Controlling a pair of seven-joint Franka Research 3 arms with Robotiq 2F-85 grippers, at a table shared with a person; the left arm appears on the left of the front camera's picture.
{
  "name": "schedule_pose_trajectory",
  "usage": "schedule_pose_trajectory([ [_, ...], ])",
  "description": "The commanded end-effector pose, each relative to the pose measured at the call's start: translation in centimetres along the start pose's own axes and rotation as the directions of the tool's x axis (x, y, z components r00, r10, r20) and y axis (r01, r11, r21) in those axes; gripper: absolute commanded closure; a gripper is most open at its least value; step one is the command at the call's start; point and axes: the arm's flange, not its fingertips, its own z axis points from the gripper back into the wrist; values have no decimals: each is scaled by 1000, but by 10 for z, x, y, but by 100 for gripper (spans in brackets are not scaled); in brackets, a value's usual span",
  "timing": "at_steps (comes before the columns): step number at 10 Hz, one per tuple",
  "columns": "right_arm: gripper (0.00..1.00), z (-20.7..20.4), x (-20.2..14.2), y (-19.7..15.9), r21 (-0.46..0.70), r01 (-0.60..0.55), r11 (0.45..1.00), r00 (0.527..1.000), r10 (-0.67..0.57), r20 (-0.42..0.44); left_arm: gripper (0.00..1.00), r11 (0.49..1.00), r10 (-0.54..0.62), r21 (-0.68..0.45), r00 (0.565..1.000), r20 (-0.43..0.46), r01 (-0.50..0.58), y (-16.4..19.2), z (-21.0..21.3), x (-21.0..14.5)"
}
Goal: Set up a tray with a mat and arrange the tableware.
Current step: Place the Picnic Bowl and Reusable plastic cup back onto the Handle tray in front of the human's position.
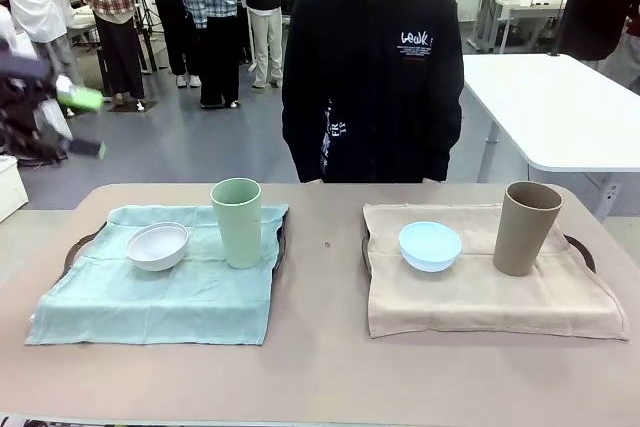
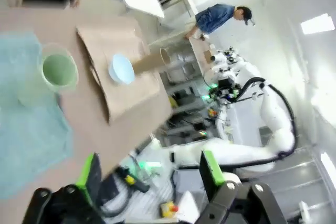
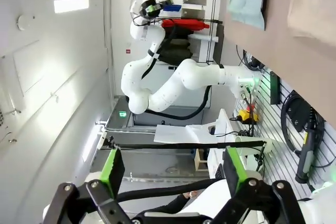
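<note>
On the tan table [image 1: 320, 367], left of the middle, a teal cloth mat [image 1: 150, 297] holds the small white bowl [image 1: 157, 245] and tall pale green cup [image 1: 238, 222]. Right of the middle, a beige cloth mat [image 1: 480, 297] holds the light blue bowl [image 1: 430, 245] and tan-brown cup [image 1: 525, 227]. The job looks done. The left gripper [image 2: 149, 174] and right gripper [image 3: 170, 169] are spread wide, holding nothing.

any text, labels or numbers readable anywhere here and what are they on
"look!": white handwritten-style print on the chest of the person's black shirt; reading uncertain.
Small white lines under that print: too small to read.
White vertical print low on the shirt front: blurred, not readable.
Pale green cup, tan-brown cup, white bowl, light blue bowl, both mats: no print seen.
</note>
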Motion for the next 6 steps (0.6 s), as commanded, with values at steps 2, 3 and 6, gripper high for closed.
schedule_pose_trajectory([
  [2, 0, 3, 0, 2, 22, -11, 1000, 1000, 11, 13, 2, 1000, 0, 0, 1000, 0, 0, 0, 0, 0],
  [3, 0, 3, 0, 2, 22, -11, 1000, 1000, 11, 13, 2, 1000, 0, 0, 1000, 0, 0, 0, 0, 0],
  [6, 0, 3, 0, 2, 22, -11, 1000, 1000, 11, 13, 2, 1000, 0, 0, 1000, 0, 0, 0, 0, 0],
])
